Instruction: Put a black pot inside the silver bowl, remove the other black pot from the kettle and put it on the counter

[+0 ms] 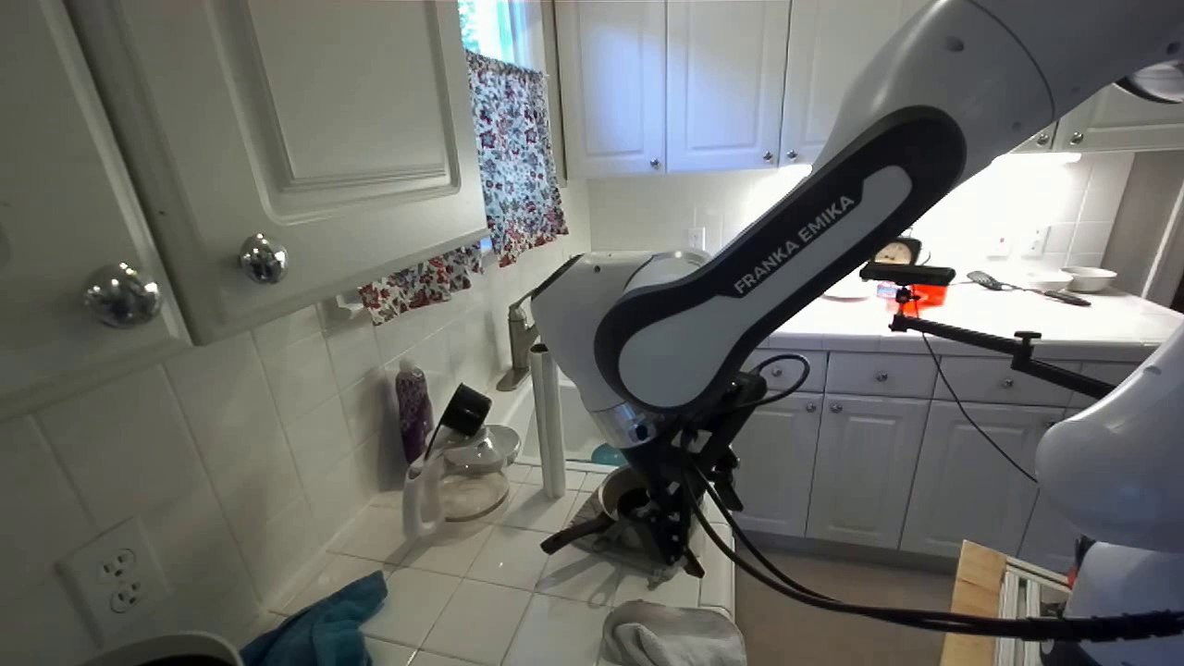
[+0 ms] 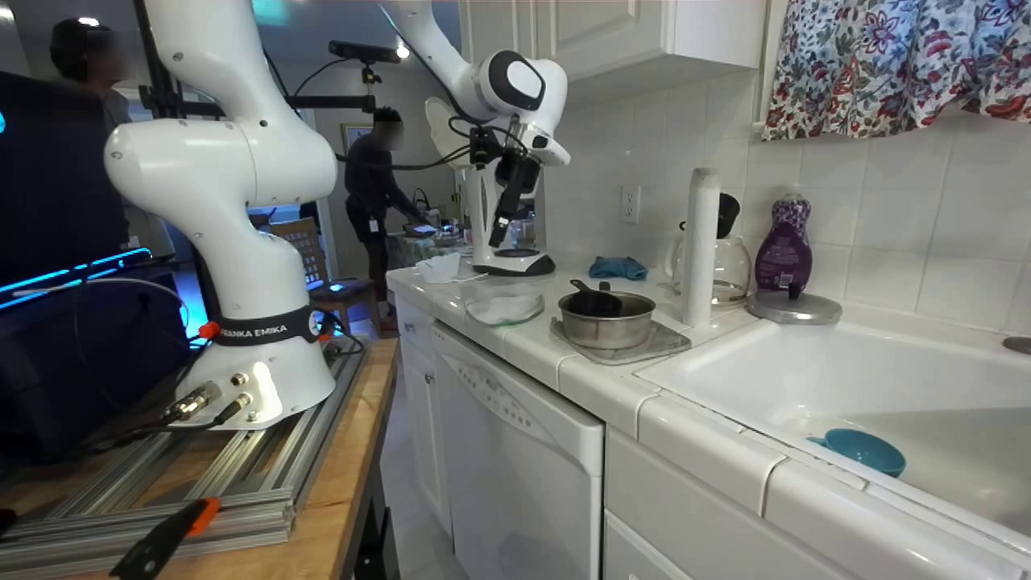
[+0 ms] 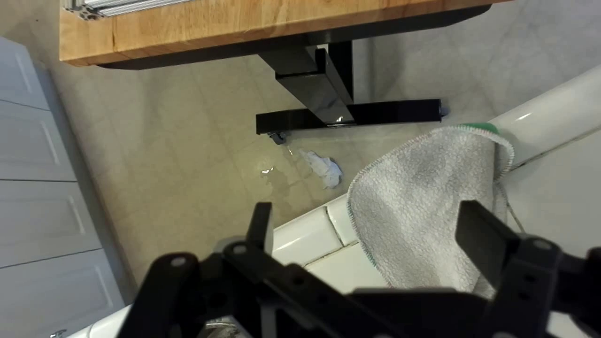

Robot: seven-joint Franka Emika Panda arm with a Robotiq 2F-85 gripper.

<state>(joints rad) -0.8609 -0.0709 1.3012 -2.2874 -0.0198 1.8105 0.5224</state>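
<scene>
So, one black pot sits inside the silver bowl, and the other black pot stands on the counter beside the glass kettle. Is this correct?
Not quite. The other black pot is not on the counter: it is tilted at the top of the glass kettle, as both exterior views show. The rest holds: one black pot sits inside the silver bowl.

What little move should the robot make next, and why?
Probably swing the open, empty tool toward the other black pot, which remains at the top of the kettle; one small black pot already sits inside the silver bowl.
</scene>
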